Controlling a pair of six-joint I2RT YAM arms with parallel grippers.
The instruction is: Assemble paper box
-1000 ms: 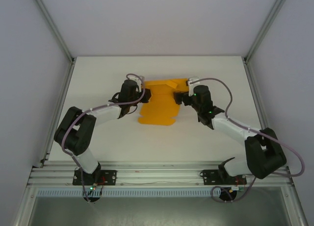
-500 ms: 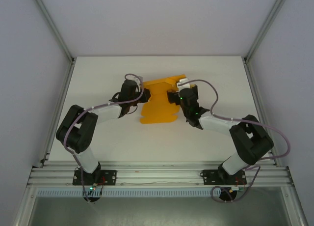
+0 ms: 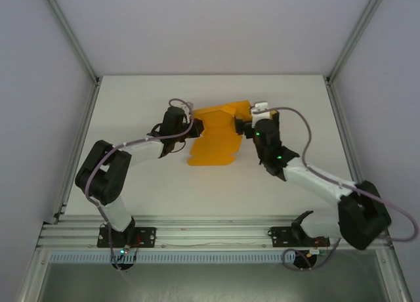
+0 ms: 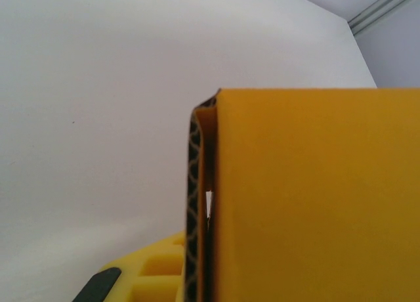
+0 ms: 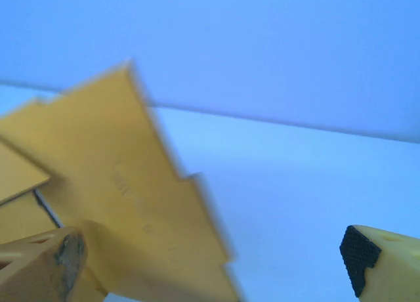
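Observation:
The paper box [image 3: 213,141] is a flat orange die-cut sheet on the white table, with its far flaps raised. My left gripper [image 3: 192,128] is shut on the sheet's left edge. In the left wrist view the orange card [image 4: 315,197] shows its dark corrugated cut edge. My right gripper [image 3: 249,126] stands open at the sheet's far right corner. In the right wrist view a blurred tabbed flap [image 5: 125,197] reaches in from the left over the left finger [image 5: 46,262]. The right finger [image 5: 380,259] is well apart from it.
White table [image 3: 131,92] with aluminium frame rails along the sides and the near edge [image 3: 210,233]. White walls enclose the cell. Free room lies left, right and in front of the sheet.
My right gripper pushed left against the sheet's right side, then drew back to the right and slightly farther away. The left gripper has kept its hold and its place.

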